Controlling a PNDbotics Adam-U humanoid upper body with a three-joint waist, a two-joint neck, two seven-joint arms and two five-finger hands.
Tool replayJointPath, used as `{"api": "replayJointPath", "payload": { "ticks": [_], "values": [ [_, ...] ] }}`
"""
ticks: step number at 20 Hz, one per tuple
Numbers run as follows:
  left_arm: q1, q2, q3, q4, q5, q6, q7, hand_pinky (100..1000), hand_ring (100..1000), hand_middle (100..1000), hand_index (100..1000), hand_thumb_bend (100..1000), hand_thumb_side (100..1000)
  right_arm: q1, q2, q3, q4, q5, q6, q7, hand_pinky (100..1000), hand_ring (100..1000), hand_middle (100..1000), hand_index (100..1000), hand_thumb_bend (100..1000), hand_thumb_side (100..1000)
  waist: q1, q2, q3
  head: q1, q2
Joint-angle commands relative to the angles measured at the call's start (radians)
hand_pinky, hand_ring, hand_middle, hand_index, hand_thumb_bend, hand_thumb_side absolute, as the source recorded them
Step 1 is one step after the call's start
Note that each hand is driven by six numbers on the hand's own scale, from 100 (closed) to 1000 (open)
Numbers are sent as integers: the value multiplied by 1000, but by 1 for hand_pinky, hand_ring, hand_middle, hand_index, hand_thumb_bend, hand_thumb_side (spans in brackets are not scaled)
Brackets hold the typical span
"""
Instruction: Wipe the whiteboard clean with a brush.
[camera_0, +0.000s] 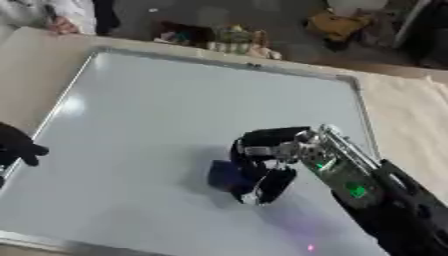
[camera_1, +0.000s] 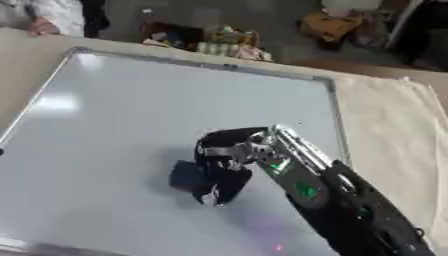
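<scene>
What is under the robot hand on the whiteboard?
A dark blue brush lies under the right robot hand, resting on the whiteboard. Fingers cover its right part; any marks beneath stay hidden.

Table (camera_0: 411, 115) – beige cloth cover – whiteboard (camera_0: 175, 115) lying flat on it.

- A beige cloth-covered table (camera_0: 411, 115) fills the picture from 9 o'clock round to 3 o'clock.
- Beyond its far edge, at 12 o'clock, lies a dark grey floor (camera_0: 297, 47).
- Blurred colourful clutter (camera_0: 219, 37) sits on that floor.
- A mustard-yellow bundle (camera_1: 328, 25) lies toward 1 o'clock.
- Soft glare falls at 10 o'clock.
</scene>
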Motion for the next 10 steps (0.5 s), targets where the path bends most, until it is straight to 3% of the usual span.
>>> {"api": "replayJointPath", "payload": {
  "ticks": [1, 3, 4, 6, 9, 10],
  "values": [
    [-14, 3, -3, -12, -7, -3, -3, 576, 381, 457, 485, 100, 917, -16, -2, 4, 8, 21, -31, 1, 481, 589, 444, 345, 100, 292, 6, -13, 2, -4, -11],
    [-15, 2, -3, -12, -7, -3, -3, 576, 381, 457, 484, 100, 917, -16, -2, 11, 17, 28, -48, 1, 490, 652, 525, 286, 100, 297, 5, -11, 3, -5, -13],
    [-15, 2, -3, -12, -7, -2, -3, 576, 381, 457, 484, 100, 916, -16, -1, 12, 19, 30, -54, 1, 488, 677, 564, 201, 100, 320, 5, -10, 3, -5, -15],
    [-15, 2, -4, -11, -8, -1, -4, 576, 381, 457, 484, 100, 915, -17, -1, 7, 16, 30, -56, 1, 481, 698, 610, 156, 100, 387, 5, -9, 3, -3, -17],
    [-16, 2, -3, -12, -8, -1, -4, 575, 381, 457, 484, 100, 914, -19, -7, 1, -5, 39, -52, -7, 480, 728, 651, 117, 107, 419, 4, -8, 4, -1, -20],
    [-16, 2, -3, -12, -8, -1, -4, 575, 381, 457, 484, 100, 915, -18, -9, 1, -11, 41, -50, -12, 477, 735, 666, 100, 163, 415, 4, -8, 4, -1, -21]
  ]
}}
